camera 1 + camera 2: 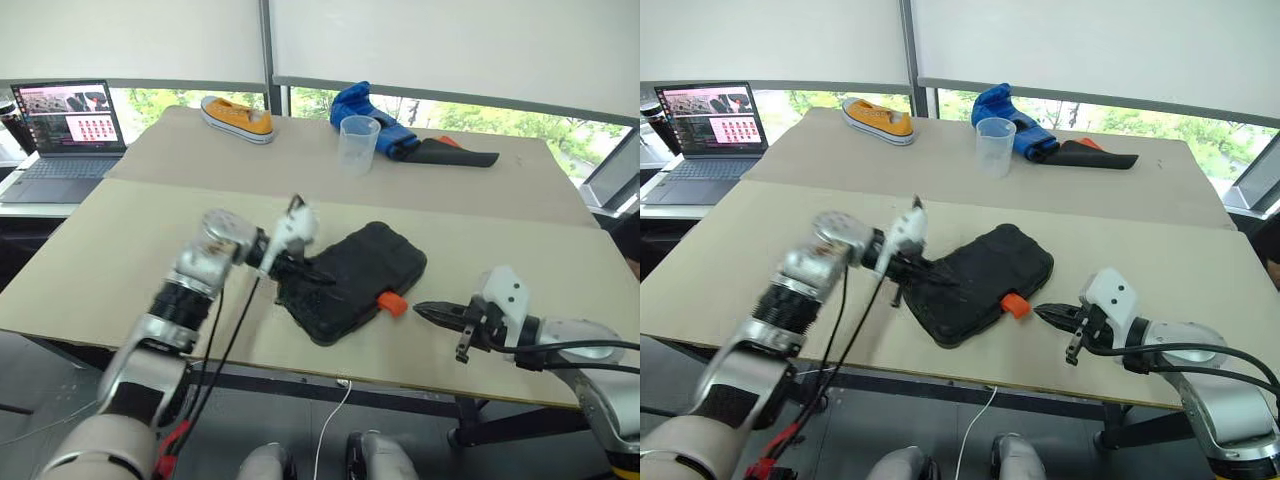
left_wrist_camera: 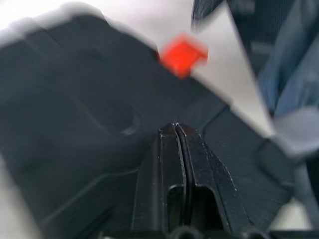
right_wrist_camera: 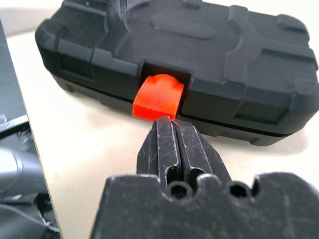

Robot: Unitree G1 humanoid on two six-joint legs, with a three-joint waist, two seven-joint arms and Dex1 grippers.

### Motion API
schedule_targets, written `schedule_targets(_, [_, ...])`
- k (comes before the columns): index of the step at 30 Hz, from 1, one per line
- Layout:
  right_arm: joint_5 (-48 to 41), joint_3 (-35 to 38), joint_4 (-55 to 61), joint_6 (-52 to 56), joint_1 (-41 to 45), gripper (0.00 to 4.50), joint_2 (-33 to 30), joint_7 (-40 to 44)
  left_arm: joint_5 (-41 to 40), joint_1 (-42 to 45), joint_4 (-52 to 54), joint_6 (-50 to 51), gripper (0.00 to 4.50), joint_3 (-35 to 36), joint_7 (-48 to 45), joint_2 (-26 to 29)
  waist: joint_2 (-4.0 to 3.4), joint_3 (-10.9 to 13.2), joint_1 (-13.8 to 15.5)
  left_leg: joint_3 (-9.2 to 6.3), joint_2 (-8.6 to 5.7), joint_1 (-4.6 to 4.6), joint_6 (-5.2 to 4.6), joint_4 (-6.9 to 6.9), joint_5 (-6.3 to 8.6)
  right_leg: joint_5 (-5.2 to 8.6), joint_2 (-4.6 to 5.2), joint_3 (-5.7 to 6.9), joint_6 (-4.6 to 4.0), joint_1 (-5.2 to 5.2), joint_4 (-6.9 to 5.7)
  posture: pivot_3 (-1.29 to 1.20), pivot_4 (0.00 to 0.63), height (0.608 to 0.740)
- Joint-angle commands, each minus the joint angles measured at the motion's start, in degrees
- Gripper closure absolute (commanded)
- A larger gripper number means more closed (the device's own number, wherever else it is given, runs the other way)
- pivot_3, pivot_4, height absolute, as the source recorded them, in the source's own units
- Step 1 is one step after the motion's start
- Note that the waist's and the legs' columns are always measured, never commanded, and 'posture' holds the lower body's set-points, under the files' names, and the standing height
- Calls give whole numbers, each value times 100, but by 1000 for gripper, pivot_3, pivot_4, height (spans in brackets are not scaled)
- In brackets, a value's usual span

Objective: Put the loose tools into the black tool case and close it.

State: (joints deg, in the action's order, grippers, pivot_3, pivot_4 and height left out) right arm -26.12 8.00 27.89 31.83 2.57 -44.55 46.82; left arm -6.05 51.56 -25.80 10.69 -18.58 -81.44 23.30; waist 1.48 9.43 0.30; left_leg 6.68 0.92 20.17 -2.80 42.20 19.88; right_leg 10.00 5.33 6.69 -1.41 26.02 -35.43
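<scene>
Right gripper, jaws clenched empty, tip just off orange latch of closed black tool case; left gripper clenched too, over case's far end; cup & shoe well behind.

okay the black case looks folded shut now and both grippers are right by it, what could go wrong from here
1. The orange latch sticks out from the flat black plastic tool case, apparently unfastened; the shut right gripper points at it and could slip off when pressing.
2. The case lies close to the near edge of the beige table; a push might slide it off.
3. The shut left gripper rests over the lid and may shove the case askew.
</scene>
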Motion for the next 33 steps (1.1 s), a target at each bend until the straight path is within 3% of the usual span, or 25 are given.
schedule_targets(1, [26, -170, 165, 16, 271, 4500, 125, -184, 684, -194, -531, -746, 4413, -402, 270, 136, -14, -11, -4, 1, -1, -3, 0, 0, 0, 0, 3, -3, 0, 0, -4, 0, 150, 724])
schedule_targets(11, [554, -999, -181, 114, 569, 4500, 372, -505, 534, -296, -443, -754, 4413, -312, 312, 71, -16, -29, 10, 13, -3, -41, -16, 1, 6, 6, 2, -79, 2, -10, -36, 0, 150, 724])
schedule_targets(19, [1326, -1555, -1120, -31, 674, 4500, 612, -901, 465, -207, -406, -694, 4413, -258, 322, -37, -13, -33, 15, 16, -7, -37, -27, 3, 11, 7, -1, -93, 3, -9, -34, 0, 150, 724])
schedule_targets(25, [1473, -1568, -1367, -29, 858, 4500, 1021, -1087, 567, -159, -428, -886, 4413, -354, 392, -172, -8, -40, -15, 19, -6, -41, -27, 2, 11, 8, -2, -102, 4, -8, -37, 0, 150, 724])
schedule_targets(33, [862, -1244, -584, 718, 828, 4500, 1255, -1068, 799, -55, -751, -1377, 4413, -480, 561, -365, -7, -41, -1, 18, -7, -29, -28, -1, 12, -5, -3, -101, -17, 3, -34, 0, 150, 724])
